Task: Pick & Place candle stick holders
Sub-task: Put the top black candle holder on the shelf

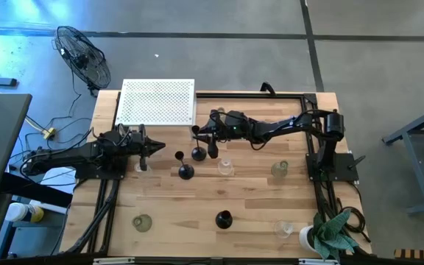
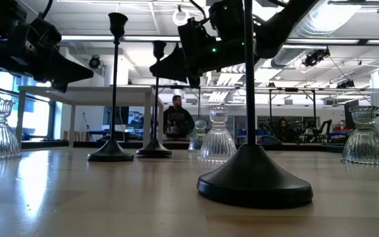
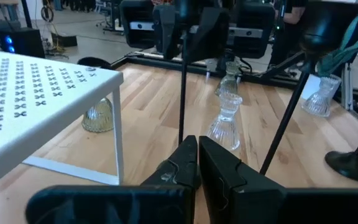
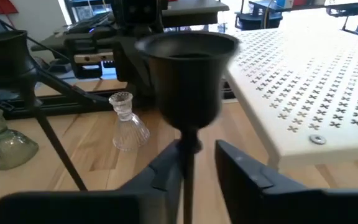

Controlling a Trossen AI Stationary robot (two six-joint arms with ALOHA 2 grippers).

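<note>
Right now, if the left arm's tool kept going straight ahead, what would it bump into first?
Probably a black candle holder: its thin stem rises right in front of the left tool, whose tips look shut. A clear glass holder stands just past it. How close the stem is, I can't tell.

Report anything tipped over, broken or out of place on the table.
Nothing stands out. The black candle stick holders and the glass candle stick holders that show clearly stand upright on the table; none looks tipped or broken. The right gripper is open around one black holder's stem.
</note>
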